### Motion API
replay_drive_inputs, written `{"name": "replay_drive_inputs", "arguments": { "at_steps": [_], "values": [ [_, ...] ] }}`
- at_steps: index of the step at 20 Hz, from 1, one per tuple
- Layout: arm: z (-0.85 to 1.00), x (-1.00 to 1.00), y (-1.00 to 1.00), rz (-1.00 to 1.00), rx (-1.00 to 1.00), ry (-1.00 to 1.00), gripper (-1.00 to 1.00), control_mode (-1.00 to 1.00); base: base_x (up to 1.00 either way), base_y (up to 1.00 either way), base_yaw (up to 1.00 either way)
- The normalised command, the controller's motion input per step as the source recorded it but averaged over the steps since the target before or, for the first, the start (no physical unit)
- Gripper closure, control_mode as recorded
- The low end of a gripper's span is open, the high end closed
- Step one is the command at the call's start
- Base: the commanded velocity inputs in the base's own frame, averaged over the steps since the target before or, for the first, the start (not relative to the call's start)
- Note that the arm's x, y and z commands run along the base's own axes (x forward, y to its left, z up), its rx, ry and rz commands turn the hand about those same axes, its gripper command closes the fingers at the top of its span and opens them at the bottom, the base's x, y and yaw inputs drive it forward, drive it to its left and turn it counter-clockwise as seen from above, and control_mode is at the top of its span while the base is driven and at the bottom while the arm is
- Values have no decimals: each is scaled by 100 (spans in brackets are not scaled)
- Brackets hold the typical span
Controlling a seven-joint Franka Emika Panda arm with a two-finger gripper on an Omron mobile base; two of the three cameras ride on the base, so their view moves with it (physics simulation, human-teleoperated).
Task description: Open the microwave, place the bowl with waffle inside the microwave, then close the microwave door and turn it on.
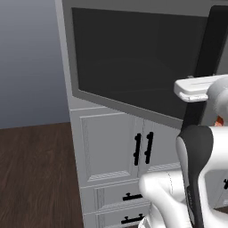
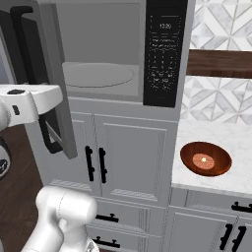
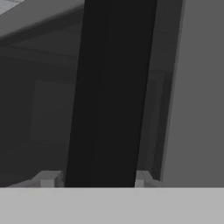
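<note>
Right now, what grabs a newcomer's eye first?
The microwave door swung wide open, its big dark window dominating the left base view, with the cavity and turntable of the microwave exposed. In the hand view, the end effector straddles the black handle. Right, on the counter, the bowl holds the waffle.

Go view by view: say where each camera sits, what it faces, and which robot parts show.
Left base view: behind the arm, left; faces the swung-open microwave door; white arm lower right.
Right base view: behind, right; faces the microwave cavity, the bowl with waffle on the counter; arm lower left.
Hand view: on the hand; the gripper fingertips flank the black door handle.
Both base views share the door and cabinets.
</note>
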Motion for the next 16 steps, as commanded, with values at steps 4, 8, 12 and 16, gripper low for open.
{"name": "replay_drive_inputs", "arguments": {
  "at_steps": [4,8,12,16],
  "values": [
    [0,0,0,0,0,0,-100,-100,0,0,0],
    [0,0,0,0,0,0,-100,-100,0,0,0],
    [0,0,0,0,0,0,-100,-100,0,0,0],
    [0,-20,0,0,0,-1,-100,-100,0,0,0]
  ]
}}
